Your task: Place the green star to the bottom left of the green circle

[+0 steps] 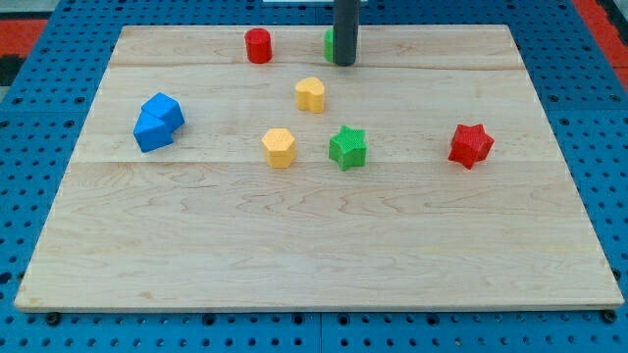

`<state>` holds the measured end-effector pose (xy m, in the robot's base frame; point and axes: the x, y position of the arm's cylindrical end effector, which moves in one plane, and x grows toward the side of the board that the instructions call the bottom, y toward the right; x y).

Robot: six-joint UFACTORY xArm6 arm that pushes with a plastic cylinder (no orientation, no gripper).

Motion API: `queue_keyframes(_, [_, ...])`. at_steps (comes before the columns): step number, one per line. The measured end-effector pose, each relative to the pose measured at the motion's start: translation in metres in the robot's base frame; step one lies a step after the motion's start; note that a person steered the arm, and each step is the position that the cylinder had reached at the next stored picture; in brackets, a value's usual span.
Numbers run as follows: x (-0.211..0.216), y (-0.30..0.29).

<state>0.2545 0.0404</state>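
The green star (347,147) lies near the middle of the wooden board. The green circle (330,44) is at the view's top, mostly hidden behind the dark rod; only its left edge shows. My tip (343,63) rests on the board right next to the green circle, on its right side, well above the green star.
A red cylinder (258,46) stands at the top, left of the green circle. A yellow heart (310,94) and a yellow hexagon (279,147) lie left of the green star. A red star (471,145) is at the right. Two blue blocks (157,122) sit at the left.
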Motion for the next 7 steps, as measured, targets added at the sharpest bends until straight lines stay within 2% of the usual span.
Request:
queue_keyframes(1, [0.006,0.027])
queue_keyframes(2, [0.079,0.057])
queue_keyframes(4, [0.212,0.053])
queue_keyframes(5, [0.217,0.004])
queue_keyframes(7, [0.132,0.002])
